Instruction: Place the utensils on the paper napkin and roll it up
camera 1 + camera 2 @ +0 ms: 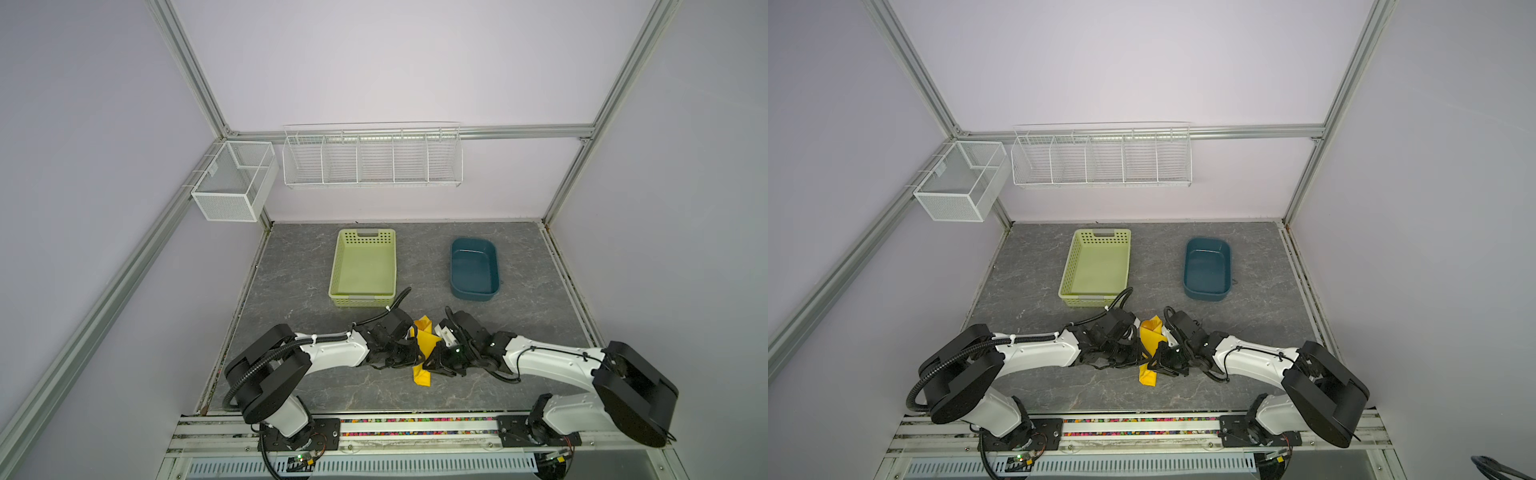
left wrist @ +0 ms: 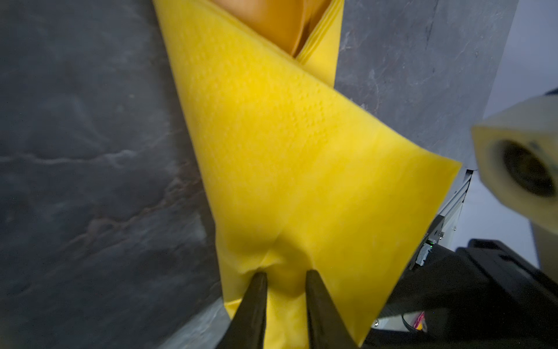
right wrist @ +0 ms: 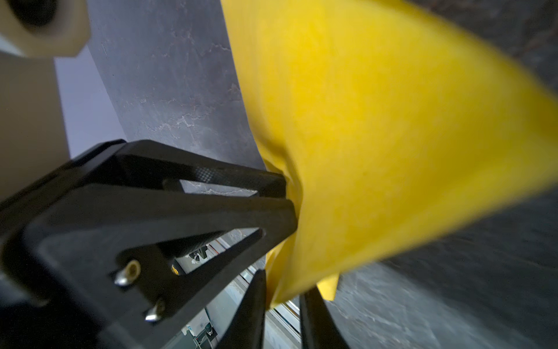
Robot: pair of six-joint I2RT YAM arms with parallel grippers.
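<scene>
**A:** Top views?
**B:** In both, the folded paper napkin [image 1: 424, 340] [image 1: 1150, 332] sits between the left end effector [image 1: 415, 355] and the right end effector [image 1: 433, 361], over the table [image 1: 299, 270].
**A:** Left wrist?
**B:** The left end effector [image 2: 285, 278] is pinching a napkin fold.
**A:** Right wrist?
**B:** The right end effector [image 3: 282, 302] is clamped on the napkin's edge.

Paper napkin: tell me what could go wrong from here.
1. The left gripper and right gripper both pinch the thin paper napkin. Pulling against each other could tear it.
2. The roll's end gapes open in the left wrist view, with what looks like the orange utensils inside. They may slide out.
3. The loose flap could unroll on release.
</scene>
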